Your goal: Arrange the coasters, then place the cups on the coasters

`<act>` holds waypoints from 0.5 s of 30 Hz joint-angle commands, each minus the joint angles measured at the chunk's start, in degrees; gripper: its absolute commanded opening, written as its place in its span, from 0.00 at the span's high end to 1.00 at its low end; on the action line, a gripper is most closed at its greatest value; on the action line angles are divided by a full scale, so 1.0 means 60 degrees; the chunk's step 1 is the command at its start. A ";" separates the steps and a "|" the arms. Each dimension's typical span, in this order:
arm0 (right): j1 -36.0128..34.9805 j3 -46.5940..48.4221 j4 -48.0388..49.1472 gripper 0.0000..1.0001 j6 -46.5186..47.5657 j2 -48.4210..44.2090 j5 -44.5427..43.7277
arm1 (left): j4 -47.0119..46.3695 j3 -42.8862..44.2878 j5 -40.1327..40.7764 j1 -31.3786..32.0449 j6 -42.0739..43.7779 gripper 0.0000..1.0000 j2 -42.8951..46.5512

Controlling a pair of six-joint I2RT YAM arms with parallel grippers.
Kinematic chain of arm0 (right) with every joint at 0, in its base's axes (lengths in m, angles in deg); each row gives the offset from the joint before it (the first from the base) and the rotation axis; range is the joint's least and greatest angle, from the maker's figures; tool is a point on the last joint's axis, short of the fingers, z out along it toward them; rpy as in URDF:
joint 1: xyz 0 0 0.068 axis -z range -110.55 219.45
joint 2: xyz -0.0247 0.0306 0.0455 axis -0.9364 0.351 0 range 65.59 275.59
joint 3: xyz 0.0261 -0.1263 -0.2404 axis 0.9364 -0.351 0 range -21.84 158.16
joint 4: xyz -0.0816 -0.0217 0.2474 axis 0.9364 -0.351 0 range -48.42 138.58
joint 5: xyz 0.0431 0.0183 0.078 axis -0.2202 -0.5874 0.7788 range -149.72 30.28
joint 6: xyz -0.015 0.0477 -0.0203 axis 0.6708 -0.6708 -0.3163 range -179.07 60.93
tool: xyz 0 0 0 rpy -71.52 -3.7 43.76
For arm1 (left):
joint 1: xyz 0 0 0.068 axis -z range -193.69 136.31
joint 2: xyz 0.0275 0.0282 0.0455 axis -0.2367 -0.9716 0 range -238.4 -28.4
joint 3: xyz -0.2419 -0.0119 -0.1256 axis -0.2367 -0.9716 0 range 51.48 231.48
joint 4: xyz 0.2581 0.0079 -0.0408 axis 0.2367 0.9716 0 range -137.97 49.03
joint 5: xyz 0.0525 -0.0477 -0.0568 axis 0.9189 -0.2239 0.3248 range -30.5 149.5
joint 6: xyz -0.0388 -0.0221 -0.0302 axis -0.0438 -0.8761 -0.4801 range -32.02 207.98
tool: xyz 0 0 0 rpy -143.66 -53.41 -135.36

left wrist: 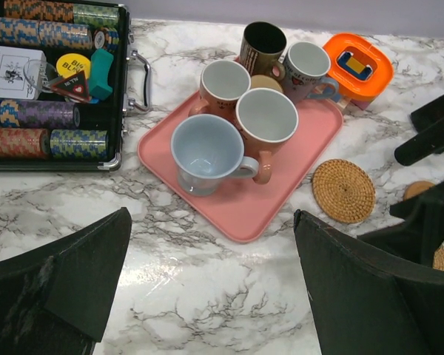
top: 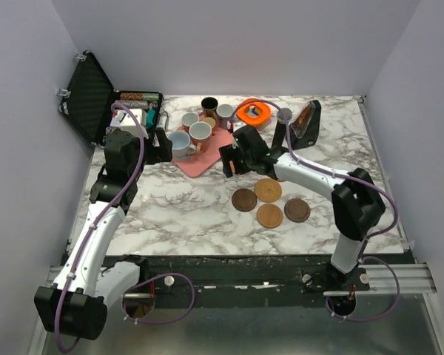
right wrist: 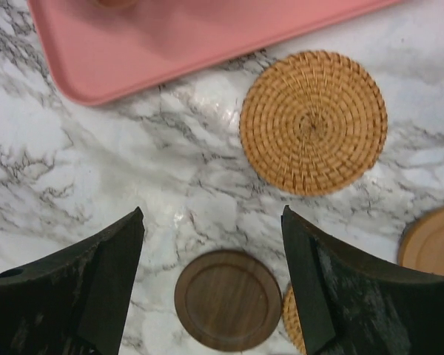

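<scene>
Right wrist view shows the right claw [right wrist: 211, 214] spread wide and empty above the marble table [right wrist: 133, 185]. A woven coaster [right wrist: 313, 122] lies flat just beside the edge of the pink tray [right wrist: 170, 44], and a dark wooden coaster [right wrist: 228, 299] sits between the fingers lower in the view. From above, four coasters [top: 269, 215] cluster right of centre on the table, touching or nearly so. The cups [left wrist: 266, 122] stand crowded together on the tray, far and left of centre. The left claw [left wrist: 211, 216] is also wide and empty, on the left side of the tray.

The woven coaster looks light, slightly springy and rough, so it should not slip. It lies flush with the table, though, so the fingers would probably have to straddle its rim and pinch across the full width. The wooden discs look stiff and smooth and are likely to skid on the marble. The cups look heavier and breakable, and are best taken by the wall at the rim.
</scene>
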 commanded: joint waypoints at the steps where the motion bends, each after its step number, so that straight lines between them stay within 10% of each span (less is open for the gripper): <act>1: 0.0082 0.1506 -0.1154 0.19 0.0640 0.1315 0.0169 | -0.0214 -0.0087 -0.0299 0.0095 0.0074 0.02 -0.0003; 15: 0.0858 0.4423 -0.2765 0.34 0.0979 0.3982 0.0785 | -0.0404 -0.0190 -0.0798 0.0183 0.0088 0.03 0.0056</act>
